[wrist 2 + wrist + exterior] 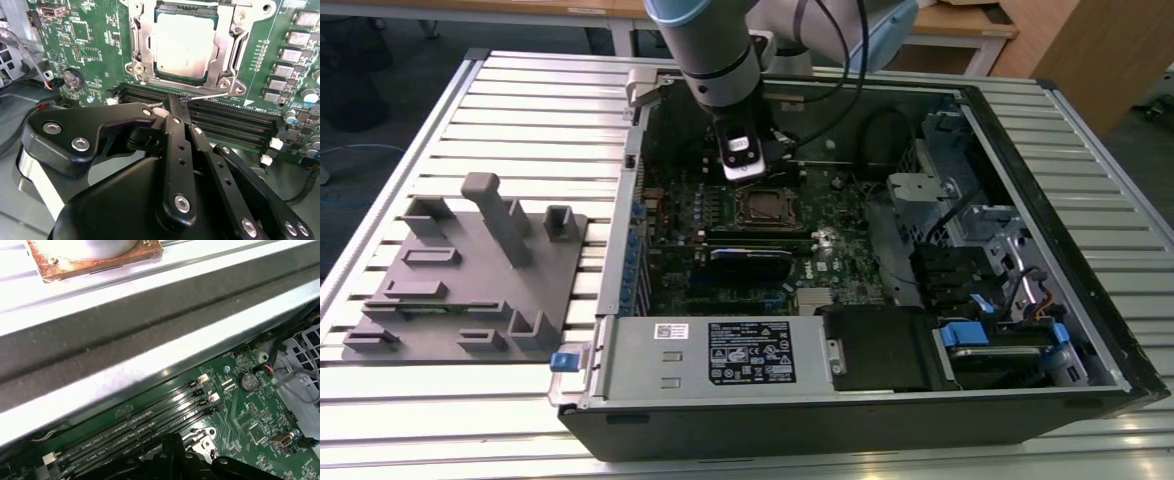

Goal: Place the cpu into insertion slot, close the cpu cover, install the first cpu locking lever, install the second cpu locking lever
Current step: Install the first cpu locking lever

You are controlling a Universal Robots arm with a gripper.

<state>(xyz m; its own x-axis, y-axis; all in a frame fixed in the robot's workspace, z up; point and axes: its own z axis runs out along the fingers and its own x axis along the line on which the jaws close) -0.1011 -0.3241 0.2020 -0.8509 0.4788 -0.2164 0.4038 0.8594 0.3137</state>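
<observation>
Where metal cpu cover [145, 45] frames it, cpu [185, 47] gleams pale

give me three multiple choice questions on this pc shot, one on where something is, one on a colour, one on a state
1. Where is the cpu?
A on the grey fixture
B in the insertion slot
C on the power supply box

2. What colour is the circuit board?
A green
B red
C white

3. How does the cpu cover lie?
A raised upright
B taken off, outside the case
C down flat around the cpu

Answers:
1 B, the pale chip sits inside the socket's dark rim.
2 A, the board is green in both wrist views.
3 C, the frame lies flat with the chip showing through its window.
</observation>
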